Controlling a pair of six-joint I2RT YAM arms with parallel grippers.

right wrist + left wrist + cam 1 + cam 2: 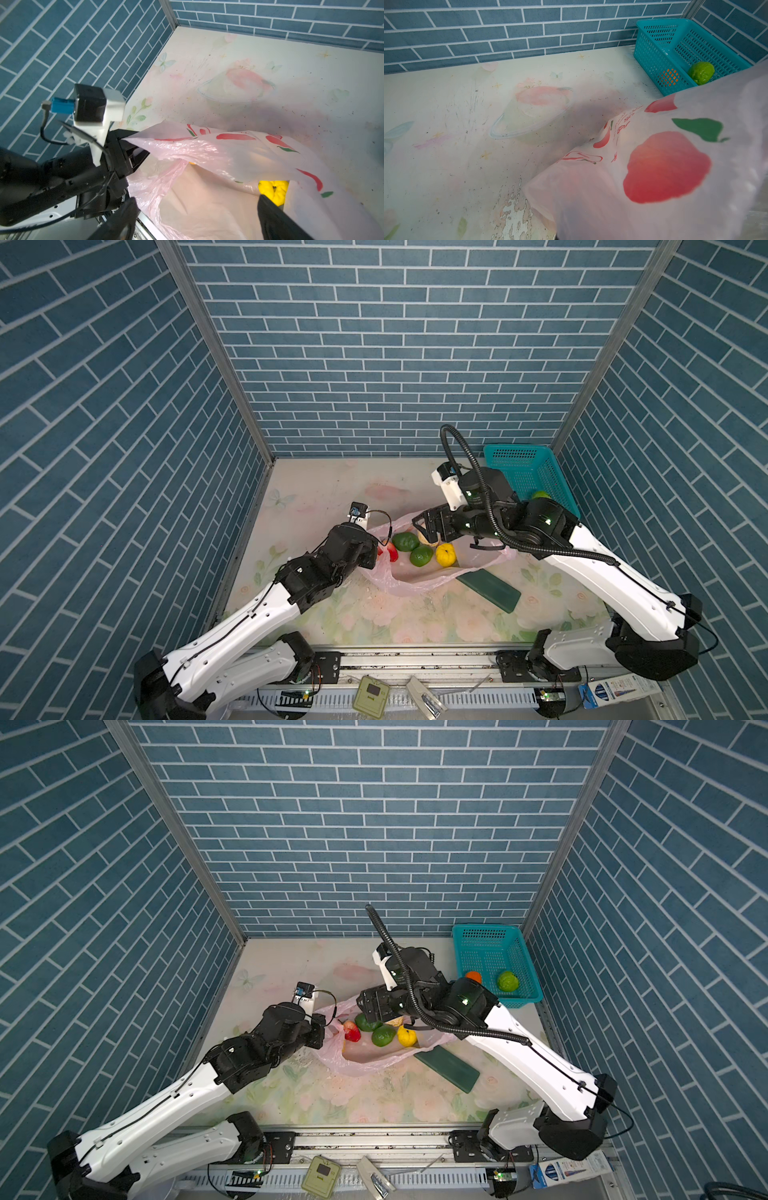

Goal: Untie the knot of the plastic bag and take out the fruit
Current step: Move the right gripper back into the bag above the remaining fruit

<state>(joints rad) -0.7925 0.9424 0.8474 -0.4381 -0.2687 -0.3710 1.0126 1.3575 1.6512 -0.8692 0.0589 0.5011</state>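
The pale-pink plastic bag [419, 574] [365, 1054] lies open mid-table; no knot shows. Inside it lie fruit: a red one [352, 1031], a dark green one [405, 541], a bright green one [421, 556] and a yellow one [445, 554] [272, 189]. My left gripper [322, 1031] is shut on the bag's left rim and holds it up, as the right wrist view shows [126, 138]. In the left wrist view the bag [654, 187] hides the jaws. My right gripper [424, 526] [196, 199] hangs open over the bag's far side, with nothing between its fingers.
A teal basket [528, 472] [654, 52] stands at the back right, holding a bright green fruit [508, 981] and an orange one [473, 976]. A flat dark green block [490, 587] lies on the table at the bag's right front. Brick walls close three sides.
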